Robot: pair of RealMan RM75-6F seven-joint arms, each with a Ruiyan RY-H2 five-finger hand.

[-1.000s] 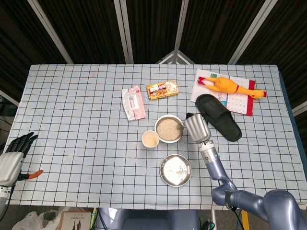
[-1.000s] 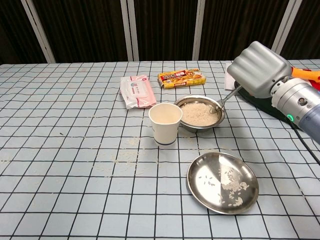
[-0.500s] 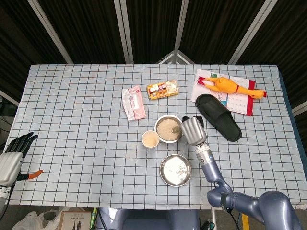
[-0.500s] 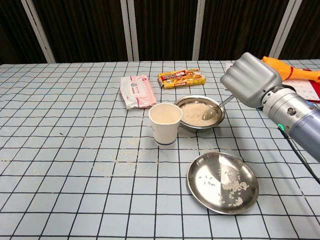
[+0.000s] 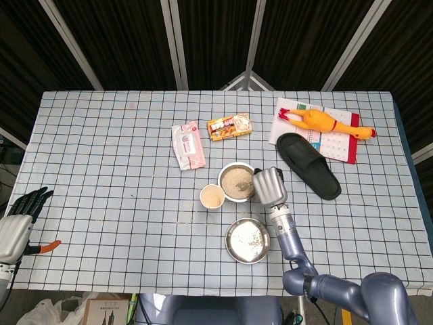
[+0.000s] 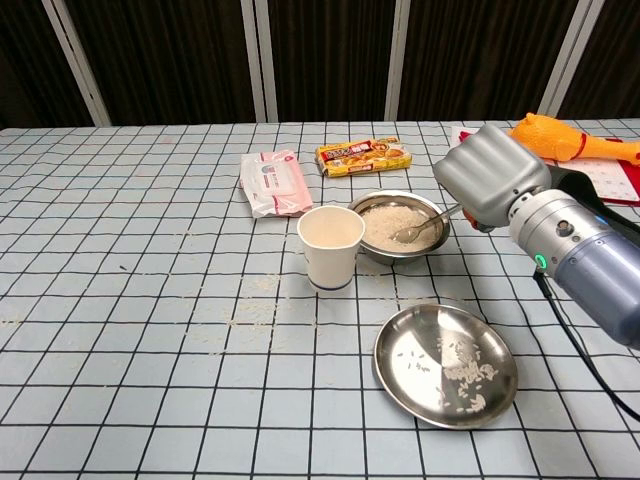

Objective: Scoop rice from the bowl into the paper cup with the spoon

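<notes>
A steel bowl [image 6: 375, 252] [image 5: 226, 192] holding white rice stands mid-table. Just to its left is the white paper cup [image 6: 330, 246] [image 5: 212, 197]. My right hand [image 6: 489, 176] [image 5: 268, 186] grips the metal spoon [image 6: 418, 226] by its handle at the bowl's right rim. The spoon's head lies in the rice on the right side of the bowl. My left hand [image 5: 19, 220] hangs off the table's left edge, fingers apart and holding nothing.
A flat steel plate [image 6: 445, 365] with stray rice grains lies in front of the bowl. A pink wipes pack [image 6: 272, 183] and a snack box [image 6: 364, 156] sit behind. A black slipper [image 5: 308, 164], rubber chicken [image 5: 325, 123] and calendar lie at the right. Loose rice is scattered near the cup.
My right hand moved left toward the bowl and lower. The spoon's head slid further into the rice. The left hand stayed still.
</notes>
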